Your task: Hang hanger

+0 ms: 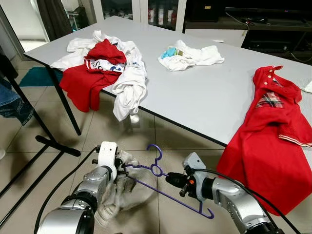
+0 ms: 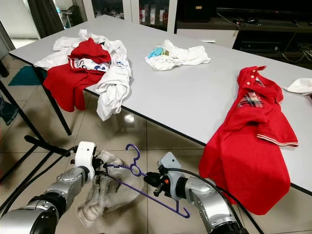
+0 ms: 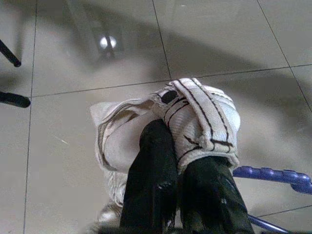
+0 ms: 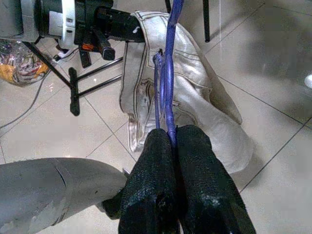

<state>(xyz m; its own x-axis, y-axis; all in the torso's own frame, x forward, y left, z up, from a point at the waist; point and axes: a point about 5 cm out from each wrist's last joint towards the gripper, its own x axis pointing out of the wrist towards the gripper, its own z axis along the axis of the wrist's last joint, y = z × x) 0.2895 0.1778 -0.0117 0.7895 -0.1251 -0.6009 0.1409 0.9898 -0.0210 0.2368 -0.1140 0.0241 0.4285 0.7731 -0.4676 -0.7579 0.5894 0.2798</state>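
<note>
our right pincer clamps the purple hanger; our left pincer grips the pale garment beside it.

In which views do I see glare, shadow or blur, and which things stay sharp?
Left eye view: sharp; a bright reflection on the floor tiles under the table. Left wrist view: the same kind of glare spot, a broad shadow across the tiles; the left pincer, shut on the pale garment, looks soft and dark. Right wrist view: the right pincer on the purple hanger is fairly sharp.
</note>
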